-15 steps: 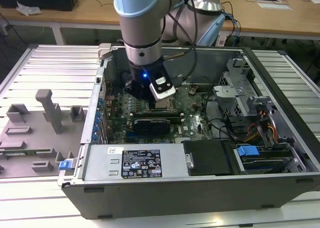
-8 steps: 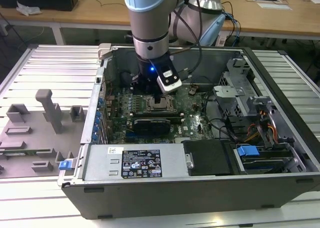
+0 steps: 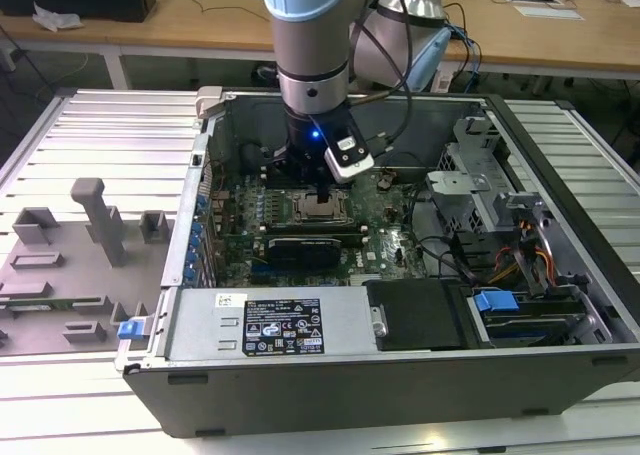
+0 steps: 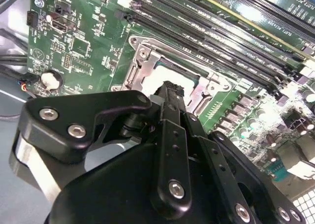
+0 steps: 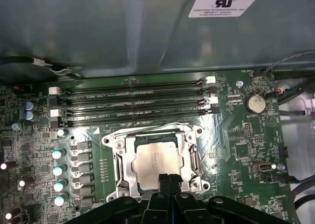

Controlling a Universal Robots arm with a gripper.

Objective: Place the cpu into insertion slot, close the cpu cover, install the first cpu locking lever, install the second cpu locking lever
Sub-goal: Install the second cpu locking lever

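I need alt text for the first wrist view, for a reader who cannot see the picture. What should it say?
The gripper hangs with its fingers together over the near edge of the cpu, which lies in the insertion slot with the cpu cover framing it. Behind the socket on the green circuit board run four long black memory slots.

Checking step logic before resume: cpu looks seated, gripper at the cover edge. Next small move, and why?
Likely press gently down on the cpu cover edge to seat it flat: the cpu already lies inside its window, and the shut gripper sits right at that edge. Levers' state is unclear.
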